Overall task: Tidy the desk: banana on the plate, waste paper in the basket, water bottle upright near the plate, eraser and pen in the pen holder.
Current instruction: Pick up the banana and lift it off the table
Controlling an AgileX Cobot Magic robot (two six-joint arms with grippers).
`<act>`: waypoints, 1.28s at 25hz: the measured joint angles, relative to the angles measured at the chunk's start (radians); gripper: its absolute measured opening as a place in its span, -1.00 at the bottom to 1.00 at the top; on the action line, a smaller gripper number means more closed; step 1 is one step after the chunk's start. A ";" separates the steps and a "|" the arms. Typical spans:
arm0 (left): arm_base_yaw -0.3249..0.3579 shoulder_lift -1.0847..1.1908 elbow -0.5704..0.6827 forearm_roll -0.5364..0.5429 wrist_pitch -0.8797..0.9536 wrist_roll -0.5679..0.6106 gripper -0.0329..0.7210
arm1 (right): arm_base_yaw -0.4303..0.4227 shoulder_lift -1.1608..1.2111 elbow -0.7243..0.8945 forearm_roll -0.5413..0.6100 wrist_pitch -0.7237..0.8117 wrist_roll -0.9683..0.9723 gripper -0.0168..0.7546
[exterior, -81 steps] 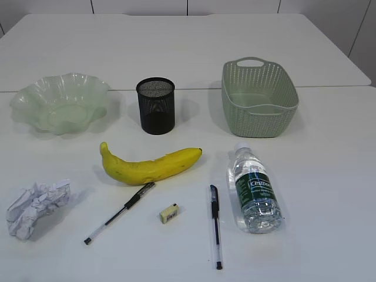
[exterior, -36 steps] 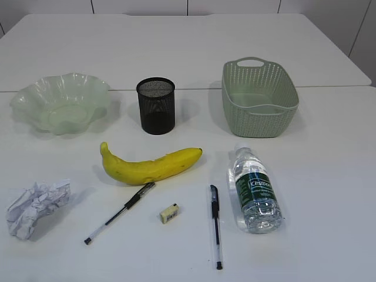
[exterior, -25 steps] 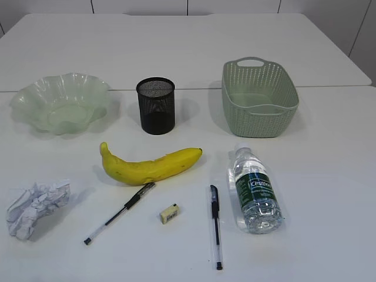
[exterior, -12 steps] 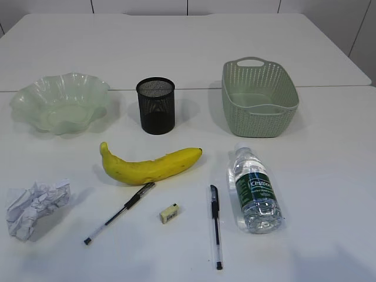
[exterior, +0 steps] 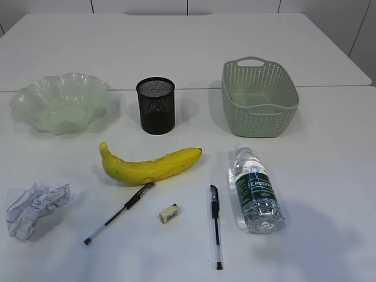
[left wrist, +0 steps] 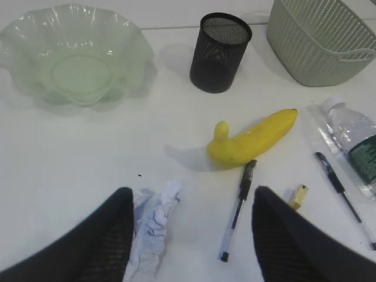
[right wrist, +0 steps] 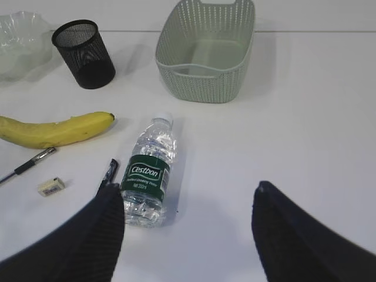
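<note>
Table: white surface [exterior: 329, 153] bearing all items; no arm appears in the exterior view
Plate: pale green, wavy-rimmed, translucent [exterior: 35, 94], rear left; nothing in it
Pen holder: black mesh cup [exterior: 155, 106], upright, between the plate and the basket
Basket: sage green, perforated walls, handle at the far end [exterior: 258, 111], rear right; nothing visible inside
Banana: yellow [exterior: 150, 167], lying on the table in front of the pen holder, stem end to the left, apart from the plate
Waste paper: crumpled white ball [exterior: 35, 205], front left on the table; in the left wrist view it lies just beside the left finger
Left pen: dark grip, clear barrel [exterior: 117, 214], lying diagonally, its dark end just beside the banana
Eraser: small cream block [exterior: 169, 214], between the two pens, touching neither
Right pen: dark cap [exterior: 215, 226], lying nearly straight front to back, just left of the bottle
Water bottle: clear, green label, white cap [exterior: 254, 191], lying on its side, cap toward the basket
Left gripper: fingers spread wide [left wrist: 194, 235], hovering above the table, holding nothing
Right gripper: fingers spread wide [right wrist: 188, 229], hovering above the table, holding nothing; the bottle's base lies beside its left finger [right wrist: 94, 241]
</note>
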 joint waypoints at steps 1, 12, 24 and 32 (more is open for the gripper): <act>0.000 0.033 0.000 -0.031 -0.020 0.046 0.30 | 0.000 0.023 -0.002 0.012 -0.002 -0.005 0.34; 0.000 0.384 0.000 -0.638 -0.100 0.816 0.65 | 0.000 0.134 -0.004 0.131 -0.008 -0.110 0.34; -0.124 0.719 -0.021 -1.147 -0.045 1.710 0.65 | 0.000 0.134 -0.004 0.134 -0.029 -0.132 0.34; -0.156 0.899 -0.098 -1.154 -0.021 1.735 0.65 | 0.000 0.134 -0.004 0.135 -0.029 -0.132 0.34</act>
